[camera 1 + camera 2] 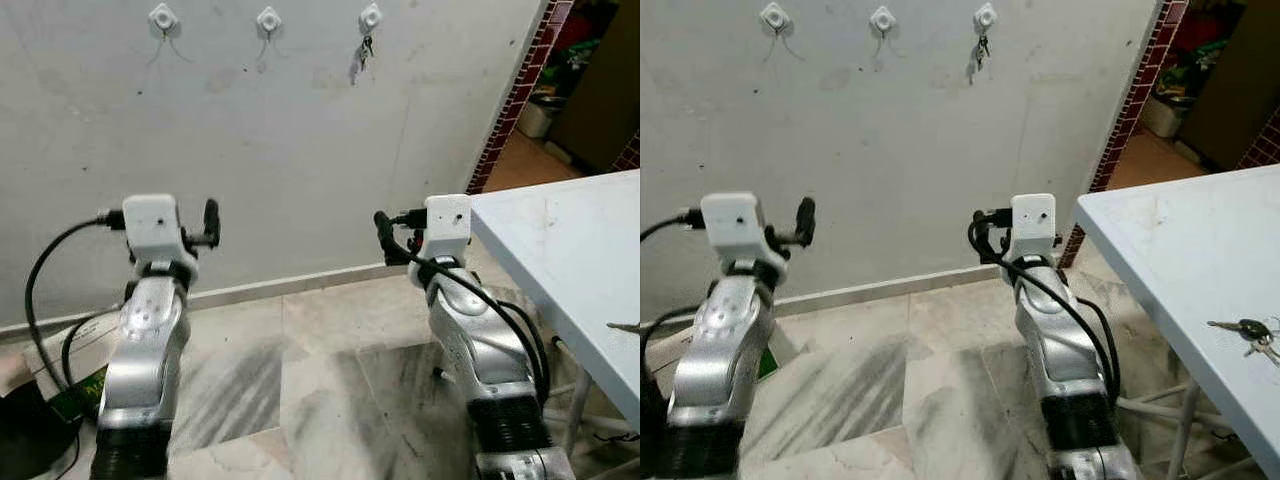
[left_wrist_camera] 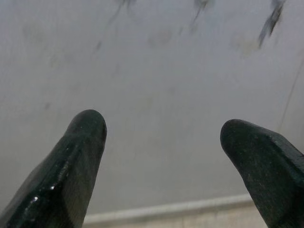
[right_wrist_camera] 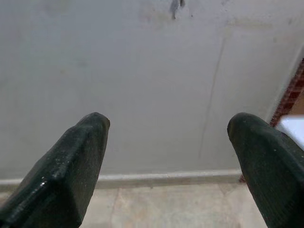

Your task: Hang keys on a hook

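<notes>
Here, your left gripper [image 2: 161, 142]: fingers spread apart, nothing between, facing wall [image 1: 300, 150]. Right gripper [image 3: 168, 142]: likewise released, empty. Outward: keys [image 1: 1248, 334] lie on white table [image 1: 1160, 250] by your right arm, bunch partly cut off in right eye view. Three hooks on wall; rightmost hook [image 1: 370, 17] carries another key bunch [image 1: 366, 47].
</notes>
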`<state>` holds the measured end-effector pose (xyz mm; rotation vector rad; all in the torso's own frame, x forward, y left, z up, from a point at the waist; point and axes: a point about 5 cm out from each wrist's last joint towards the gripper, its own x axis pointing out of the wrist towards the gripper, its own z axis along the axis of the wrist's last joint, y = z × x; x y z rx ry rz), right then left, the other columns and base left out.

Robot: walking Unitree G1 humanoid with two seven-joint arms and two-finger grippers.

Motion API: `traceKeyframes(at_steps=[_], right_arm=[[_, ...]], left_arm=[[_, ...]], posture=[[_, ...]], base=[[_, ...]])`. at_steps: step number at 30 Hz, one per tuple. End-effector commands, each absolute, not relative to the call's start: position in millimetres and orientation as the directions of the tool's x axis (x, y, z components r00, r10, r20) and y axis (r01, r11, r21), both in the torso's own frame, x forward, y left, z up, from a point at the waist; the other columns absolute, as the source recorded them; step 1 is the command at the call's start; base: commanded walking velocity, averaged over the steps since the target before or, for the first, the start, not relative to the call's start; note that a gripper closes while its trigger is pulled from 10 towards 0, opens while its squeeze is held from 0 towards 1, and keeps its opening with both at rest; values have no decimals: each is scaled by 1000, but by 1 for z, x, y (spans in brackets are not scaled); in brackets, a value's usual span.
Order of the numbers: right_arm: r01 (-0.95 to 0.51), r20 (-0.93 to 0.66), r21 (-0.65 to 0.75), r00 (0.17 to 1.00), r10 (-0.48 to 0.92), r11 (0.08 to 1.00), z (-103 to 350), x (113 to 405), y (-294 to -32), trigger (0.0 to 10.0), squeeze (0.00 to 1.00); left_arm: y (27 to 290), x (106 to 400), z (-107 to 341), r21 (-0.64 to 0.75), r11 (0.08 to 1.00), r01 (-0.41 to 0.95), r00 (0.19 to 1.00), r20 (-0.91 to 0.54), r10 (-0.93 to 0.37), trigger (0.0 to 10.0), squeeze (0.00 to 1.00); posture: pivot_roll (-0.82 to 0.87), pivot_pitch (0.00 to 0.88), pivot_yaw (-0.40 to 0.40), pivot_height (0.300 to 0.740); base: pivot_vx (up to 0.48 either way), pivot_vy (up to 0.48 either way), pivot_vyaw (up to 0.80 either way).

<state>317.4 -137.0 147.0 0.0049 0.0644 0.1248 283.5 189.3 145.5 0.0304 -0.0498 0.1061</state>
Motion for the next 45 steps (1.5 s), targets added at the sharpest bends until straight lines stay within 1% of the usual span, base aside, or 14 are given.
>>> traceKeyframes(at_steps=[1,3,5,7,9,10,12,13,15,20,22,32,40,45], right_arm=[[-104,-61,9,993,104,995,148,310,-150,10000,0],[-86,-61,-33,995,83,996,146,304,-158,10000,0],[-19,-67,-87,998,13,996,143,299,-169,10000,0],[-7,-58,-84,998,2,996,143,298,-170,10000,0],[-13,-57,-77,998,8,997,143,297,-170,10000,0],[-21,-36,-55,999,19,998,145,296,-166,10000,0],[-9,-17,-67,1000,8,998,146,295,-162,10000,0],[4,-22,-77,1000,-6,997,146,295,-159,10000,0],[11,-39,-42,999,-12,999,144,293,-154,10000,0],[-13,-66,-20,998,11,1000,141,291,-146,10000,0],[-5,-62,-11,998,5,1000,142,292,-145,10000,0],[-17,-33,-56,999,15,998,154,300,-149,10000,0],[-43,-29,-66,999,41,997,158,305,-143,10000,0],[-64,-35,-73,998,61,995,158,307,-140,10000,0]], left_arm=[[187,277,154,48,995,-82,992,98,77,10000,0],[189,271,151,57,995,-81,993,91,75,10000,0],[191,271,149,62,994,-88,993,82,82,10000,0],[192,273,150,56,994,-92,993,85,87,10000,0],[193,273,151,51,994,-92,992,88,87,10000,0],[189,278,156,69,995,-76,992,105,69,10000,0],[184,284,161,78,996,-47,992,118,37,10000,0],[181,288,164,98,995,-34,992,128,21,10000,0],[176,291,168,115,993,-2,991,134,-13,10000,0],[177,288,161,111,994,3,995,96,-14,10000,0],[177,288,159,97,995,-5,996,87,-3,10000,0],[168,285,158,86,996,0,995,95,-8,10000,0],[168,285,157,62,998,-7,995,97,1,10000,0],[165,286,158,75,997,3,995,102,-10,10000,0]], posture=[[49,0,-43,740],[40,0,-40,740],[32,0,-24,740],[28,0,-11,740],[28,0,-11,740],[23,0,3,740],[23,0,15,740],[25,0,26,740],[35,0,35,740],[36,0,38,740],[33,0,33,740],[30,3,-8,740],[37,9,-27,740],[34,14,-35,740]], base=[[0,0,0],[0,0,0],[0,0,0],[0,0,0],[0,0,0],[0,0,0],[0,0,0],[0,0,0],[0,0,0],[0,0,0],[0,0,-644],[0,0,-794],[0,0,-791],[0,0,-788]])
